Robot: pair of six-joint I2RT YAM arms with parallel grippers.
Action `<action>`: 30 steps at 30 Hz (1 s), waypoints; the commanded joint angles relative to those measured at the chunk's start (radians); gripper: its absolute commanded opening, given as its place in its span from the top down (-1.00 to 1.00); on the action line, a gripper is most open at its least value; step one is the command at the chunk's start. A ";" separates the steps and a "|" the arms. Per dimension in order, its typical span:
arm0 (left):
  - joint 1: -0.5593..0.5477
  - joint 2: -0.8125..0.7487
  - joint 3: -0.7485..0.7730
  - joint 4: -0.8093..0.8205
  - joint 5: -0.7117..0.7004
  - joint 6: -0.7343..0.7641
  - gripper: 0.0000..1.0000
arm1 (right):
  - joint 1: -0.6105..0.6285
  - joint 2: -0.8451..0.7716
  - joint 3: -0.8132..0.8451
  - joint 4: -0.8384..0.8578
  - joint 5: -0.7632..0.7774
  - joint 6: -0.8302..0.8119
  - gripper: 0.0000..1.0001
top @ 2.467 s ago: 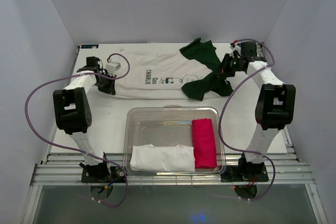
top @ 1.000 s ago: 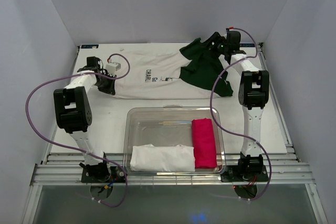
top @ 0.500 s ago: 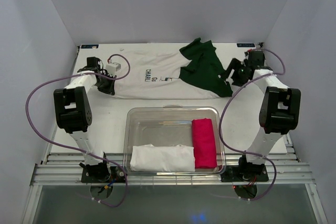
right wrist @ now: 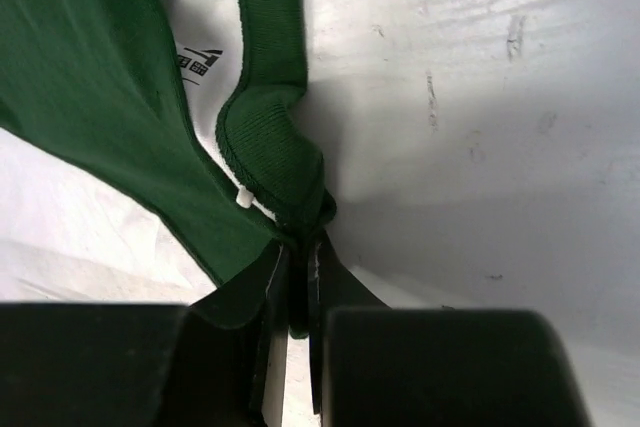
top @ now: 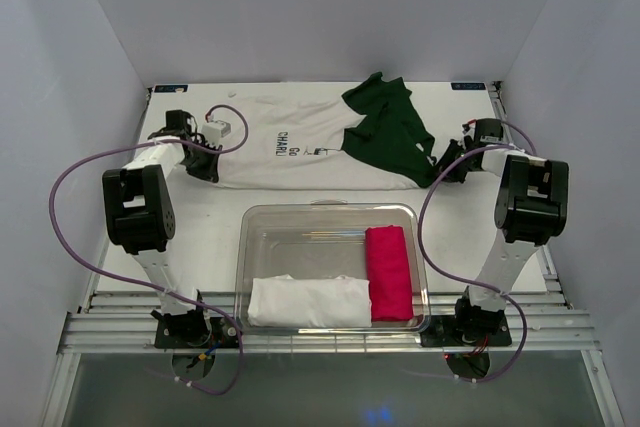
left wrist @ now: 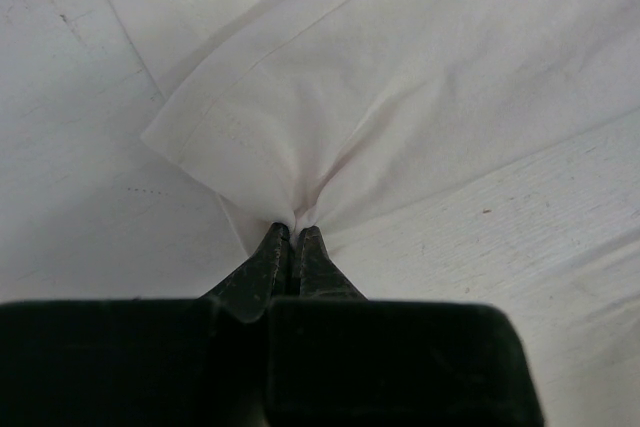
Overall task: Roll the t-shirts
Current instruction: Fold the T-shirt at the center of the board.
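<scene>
A flat white table (top: 200,237) is seen beneath everything. Across its far half a white cloth t-shirt with small black lettering (top: 290,162) is spread flat, and its right end is its own crumpled dark green shoulder part and sleeves. Nearer the arm bases a clear rectangular plastic bin (top: 330,209) is placed; a rolled white cloth (top: 308,300) and a rolled bright pink cloth (top: 388,272) are held in it, touching each other. The left gripper (left wrist: 290,237) is clamped on a hemmed edge at the white shirt's left end, the fabric gathered into the pinch. The right gripper (right wrist: 300,252) is closed on the shirt's green ribbed edge at its near right corner.
</scene>
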State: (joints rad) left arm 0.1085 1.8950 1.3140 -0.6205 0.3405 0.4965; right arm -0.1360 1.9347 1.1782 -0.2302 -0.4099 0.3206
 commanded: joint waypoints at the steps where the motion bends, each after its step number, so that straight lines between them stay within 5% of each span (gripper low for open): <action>1: 0.003 -0.054 -0.013 0.001 -0.014 0.011 1.00 | -0.019 -0.023 -0.020 -0.046 0.014 0.000 0.84; 14: 0.003 -0.283 -0.206 -0.274 0.107 0.306 1.00 | -0.134 -0.370 -0.284 -0.379 0.221 -0.066 0.81; 15: 0.003 -0.287 -0.209 -0.284 0.118 0.313 1.00 | -0.134 -0.376 -0.290 -0.383 0.221 -0.064 0.71; 16: 0.003 -0.289 -0.214 -0.301 0.135 0.313 1.00 | -0.134 -0.381 -0.290 -0.385 0.223 -0.064 0.29; 17: 0.003 -0.289 -0.217 -0.309 0.141 0.316 0.82 | -0.134 -0.381 -0.270 -0.388 0.236 -0.063 0.06; 19: 0.003 -0.289 -0.220 -0.311 0.134 0.327 0.14 | -0.132 -0.376 -0.221 -0.391 0.262 -0.057 -0.18; 21: 0.005 -0.283 -0.216 -0.303 0.120 0.330 -0.42 | -0.117 -0.368 -0.116 -0.390 0.310 -0.054 -0.21; 23: 0.005 -0.263 -0.190 -0.274 0.104 0.297 -0.57 | -0.064 -0.346 -0.031 -0.386 0.362 -0.061 -0.21; 28: 0.020 -0.228 -0.127 -0.196 0.100 0.200 -0.59 | 0.156 -0.240 0.211 -0.382 0.405 -0.109 -0.14; 30: 0.028 -0.221 -0.107 -0.136 0.080 0.125 -0.59 | 0.246 -0.191 0.260 -0.379 0.300 -0.098 -0.11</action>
State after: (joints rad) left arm 0.1173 1.6791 1.1500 -0.8619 0.4282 0.7128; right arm -0.0010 1.6802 1.3823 -0.5968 -0.0452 0.2451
